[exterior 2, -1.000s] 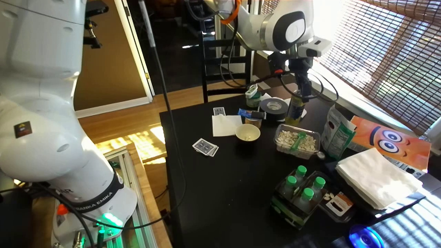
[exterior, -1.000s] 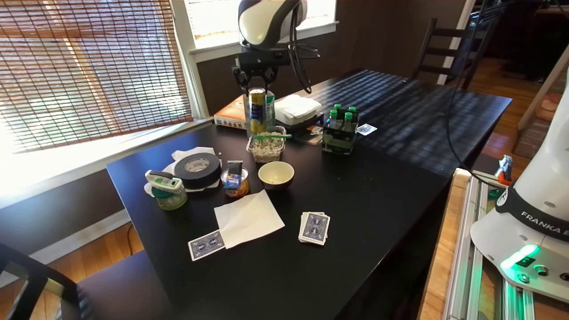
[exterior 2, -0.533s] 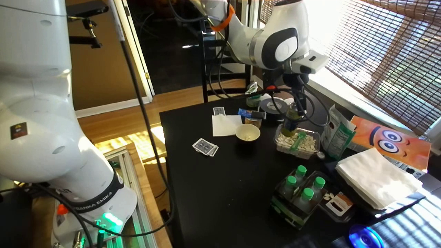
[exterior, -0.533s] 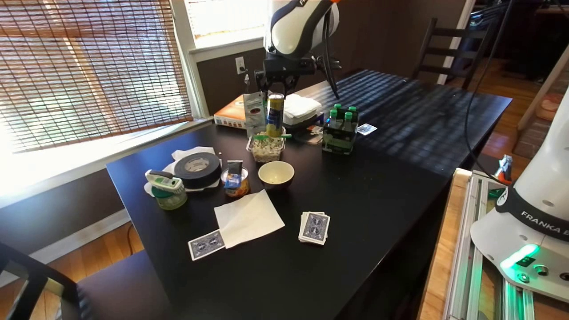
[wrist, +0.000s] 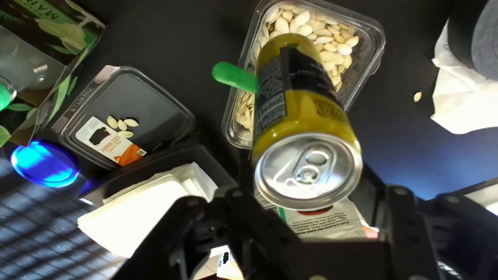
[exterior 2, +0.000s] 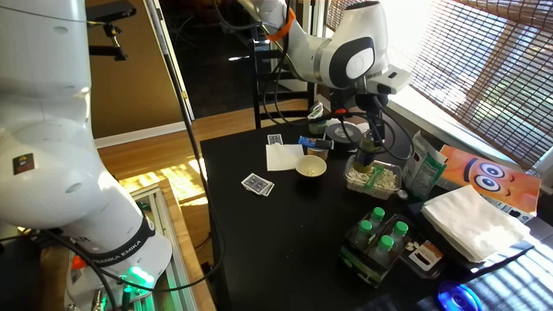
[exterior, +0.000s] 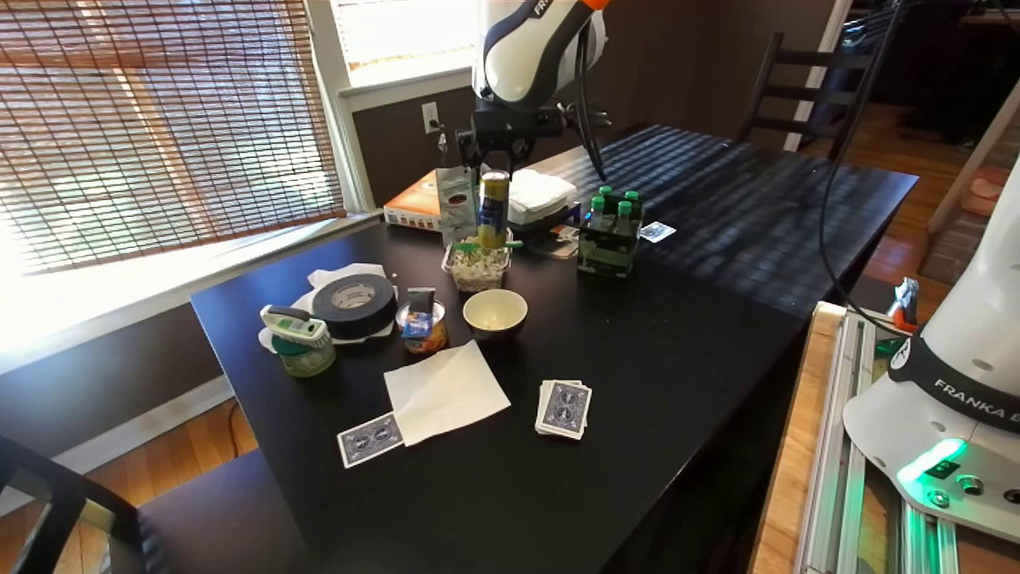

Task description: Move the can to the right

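Window blind (exterior: 159, 127): woven and sunlit, left of the seed tub (wrist: 365, 64) in an exterior view.
Tabletop (exterior: 661, 367): black, bearing the tub; sun stripes (exterior: 717, 187) lie to the tub's right in an exterior view.
Robot arm (exterior 2: 352, 65): reaches in above the tub; since a second ago it has swung across and dropped a little.
Orange box (exterior 2: 490, 175): right of the tub in an exterior view.
Bottle carrier (exterior: 607, 253): near the tub, right of it in an exterior view.
Gripper (wrist: 308, 175): over the tub, pointing down, clamped on the can (wrist: 307, 105).
Can: yellow and dark blue with a silver lid, roughly upright, its upper end between the fingers (wrist: 372, 192) and its body hanging below them. Its lower end overlaps the tub in all three views; whether it touches the seeds (wrist: 338, 46) cannot be told. A second ago that end showed at the tub's edge; against half a second ago it hangs only slightly lower.
Fingers: gripping opposite sides of the can near its lid.
Spoon (exterior 2: 375, 176): green, lying across the tub.
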Robot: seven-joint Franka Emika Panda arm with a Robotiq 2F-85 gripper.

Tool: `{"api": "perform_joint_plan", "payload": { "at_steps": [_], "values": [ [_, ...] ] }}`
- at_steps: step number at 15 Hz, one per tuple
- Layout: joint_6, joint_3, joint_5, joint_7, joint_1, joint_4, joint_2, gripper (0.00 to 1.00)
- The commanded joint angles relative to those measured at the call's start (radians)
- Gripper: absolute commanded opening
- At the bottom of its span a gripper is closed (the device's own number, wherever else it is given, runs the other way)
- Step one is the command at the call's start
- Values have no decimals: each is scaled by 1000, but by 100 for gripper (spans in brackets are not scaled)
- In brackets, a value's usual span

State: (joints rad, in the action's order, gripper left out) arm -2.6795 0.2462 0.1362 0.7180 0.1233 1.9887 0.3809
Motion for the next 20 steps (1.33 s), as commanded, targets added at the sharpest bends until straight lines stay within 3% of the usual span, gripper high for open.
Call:
{"api": "perform_joint_plan", "payload": {
  "at_steps": [1,5,9,14,20],
  "values": [
    [19,31,31,14,-11,45,-85,37],
    [66,68,56,25,-33,69,-147,37],
    [124,71,76,38,-76,55,-128,37],
    [32,73,62,89,-103,41,-43,37],
    [-54,128,87,195,-53,33,51,37]
  ]
}}
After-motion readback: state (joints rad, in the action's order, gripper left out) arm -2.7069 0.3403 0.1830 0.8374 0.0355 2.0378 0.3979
